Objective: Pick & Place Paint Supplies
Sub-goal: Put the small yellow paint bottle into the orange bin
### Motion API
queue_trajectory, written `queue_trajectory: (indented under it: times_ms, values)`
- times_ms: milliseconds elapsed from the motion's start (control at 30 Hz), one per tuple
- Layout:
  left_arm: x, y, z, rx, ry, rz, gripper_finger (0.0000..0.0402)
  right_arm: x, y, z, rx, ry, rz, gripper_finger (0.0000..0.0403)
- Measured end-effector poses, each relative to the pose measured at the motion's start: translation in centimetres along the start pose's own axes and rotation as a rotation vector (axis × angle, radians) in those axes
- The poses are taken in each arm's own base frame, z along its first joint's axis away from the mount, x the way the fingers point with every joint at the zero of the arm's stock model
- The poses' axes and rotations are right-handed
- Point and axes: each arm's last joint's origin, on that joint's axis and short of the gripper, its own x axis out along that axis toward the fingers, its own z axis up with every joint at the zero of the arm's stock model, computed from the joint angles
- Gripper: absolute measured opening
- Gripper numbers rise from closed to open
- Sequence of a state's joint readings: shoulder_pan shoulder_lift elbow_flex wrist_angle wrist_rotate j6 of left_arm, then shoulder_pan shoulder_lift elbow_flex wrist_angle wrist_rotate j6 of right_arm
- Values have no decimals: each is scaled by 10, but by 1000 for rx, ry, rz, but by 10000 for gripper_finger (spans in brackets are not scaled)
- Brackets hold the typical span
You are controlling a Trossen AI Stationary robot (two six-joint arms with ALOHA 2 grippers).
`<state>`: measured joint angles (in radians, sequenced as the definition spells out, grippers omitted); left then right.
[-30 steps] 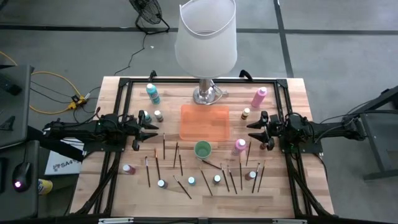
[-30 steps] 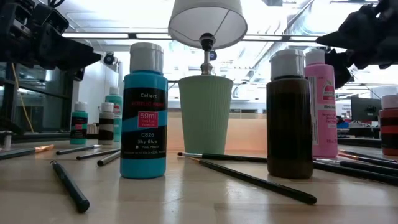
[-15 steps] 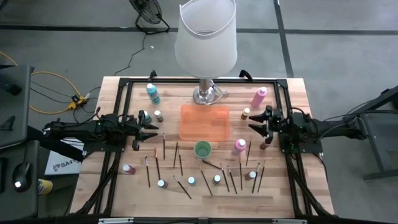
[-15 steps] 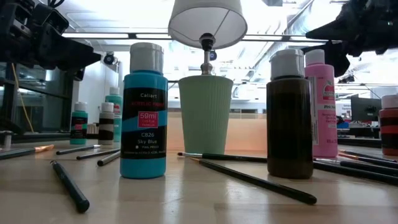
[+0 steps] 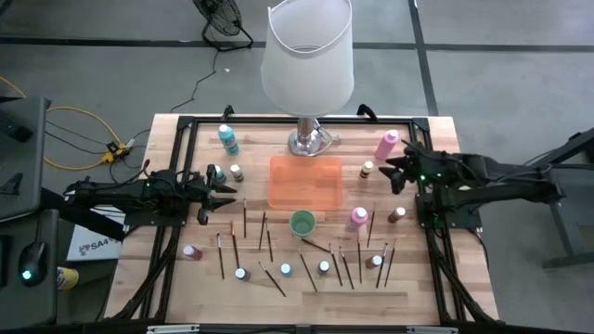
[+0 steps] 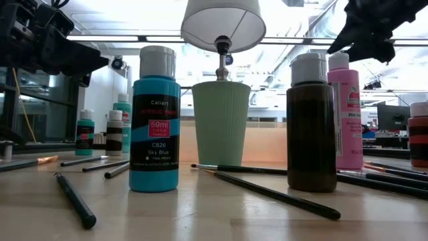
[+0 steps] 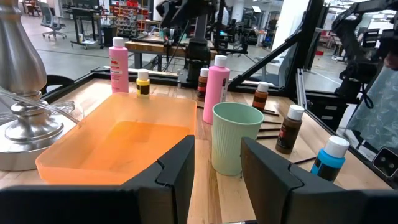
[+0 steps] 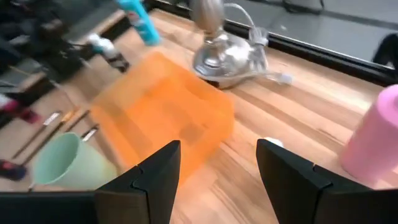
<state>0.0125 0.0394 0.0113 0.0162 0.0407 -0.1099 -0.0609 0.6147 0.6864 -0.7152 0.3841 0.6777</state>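
The paint supplies stand scattered on the wooden table: a teal bottle (image 5: 227,140) and a tall pink bottle (image 5: 386,144) at the far side, several small bottles and thin dark brushes (image 5: 306,272) across the near half, and a green cup (image 5: 302,223). An orange tray (image 5: 304,183) lies at the centre. My left gripper (image 5: 227,195) waits open at the left, level, pointing at the tray (image 7: 124,146) and cup (image 7: 236,138). My right gripper (image 5: 394,172) hangs open and raised at the right, tipped down toward the tray (image 8: 168,112), with nothing between its fingers.
A big lamp with a white shade (image 5: 309,56) stands on its metal base (image 5: 308,142) just beyond the tray. A small yellow-labelled bottle (image 5: 368,170) stands close by my right gripper, with a pink bottle (image 5: 357,218) and a brown one (image 5: 397,214) nearer. A black frame (image 5: 429,130) rims the table.
My right gripper has risen and gone a little toward the far edge, tipping from level to slanting down and rolling somewhat. It stays open. The brown bottle that stood under it now shows clear of the arm.
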Motion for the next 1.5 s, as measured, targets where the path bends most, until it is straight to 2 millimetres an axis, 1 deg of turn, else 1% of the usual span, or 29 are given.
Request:
queue_trajectory:
  times_ms: [67,233,400,600,733,900,1100,1167,1333,1500]
  values:
    - [0,0,0,0,0,0,126,6,1,-2,-62,45,-17,205]
    - [0,0,0,0,0,0,126,24,6,-6,-304,136,-52,205]
    - [0,0,0,0,0,0,126,39,7,-8,-415,209,-86,205]
    - [0,0,0,0,0,0,126,59,-4,-7,-364,327,-139,205]
    - [0,0,0,0,0,0,126,72,-11,-4,-317,361,-186,205]
    - [0,0,0,0,0,0,126,86,-15,-4,-318,405,-197,205]
    - [0,0,0,0,0,0,126,97,-12,0,-323,357,-184,205]
    - [0,0,0,0,0,0,126,101,-12,-2,-317,331,-175,205]
    - [0,0,0,0,0,0,126,107,-17,-11,-262,276,-222,205]
    - [0,0,0,0,0,0,126,108,-18,-11,-270,244,-270,205]
